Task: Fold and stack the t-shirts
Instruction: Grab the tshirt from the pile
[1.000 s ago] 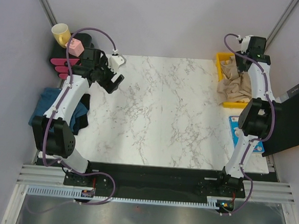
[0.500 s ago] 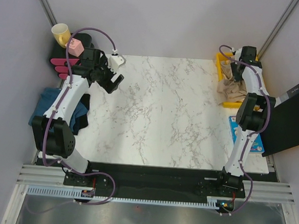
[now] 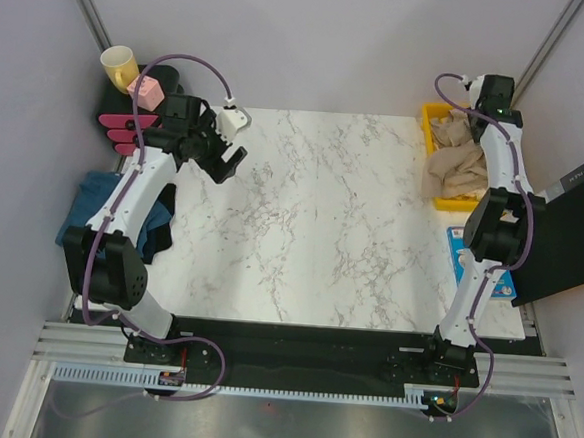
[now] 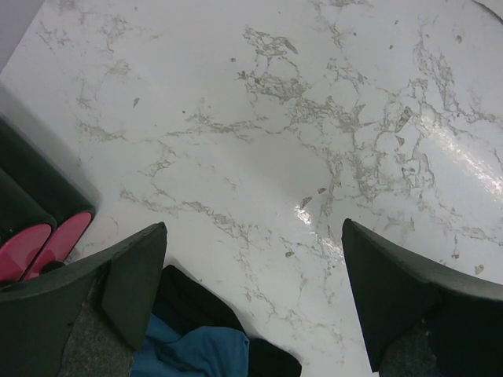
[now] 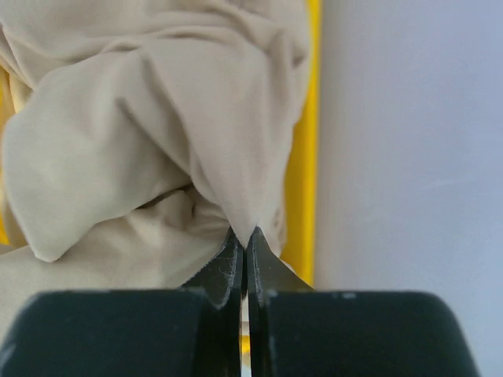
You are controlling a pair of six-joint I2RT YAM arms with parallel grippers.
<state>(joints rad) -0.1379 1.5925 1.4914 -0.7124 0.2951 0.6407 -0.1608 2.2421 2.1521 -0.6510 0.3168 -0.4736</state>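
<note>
Several beige t-shirts lie crumpled in a yellow bin at the back right of the table. My right gripper hangs over that bin, shut on a pinched fold of a beige t-shirt; the fold runs up from between the fingertips of that gripper. A teal-blue t-shirt and a dark navy one lie heaped at the table's left edge. My left gripper hovers open above the back left of the table. In its wrist view the gripper holds nothing, with the teal shirt below.
A yellow mug, a pink cube and pink flat pieces sit at the back left. A black panel and a blue card lie at the right edge. The white marble table spans the middle.
My right gripper dipped into the yellow bin, closed on a fold of beige shirt and drew back up a little. My left gripper shifted slightly toward the back right, still open.
</note>
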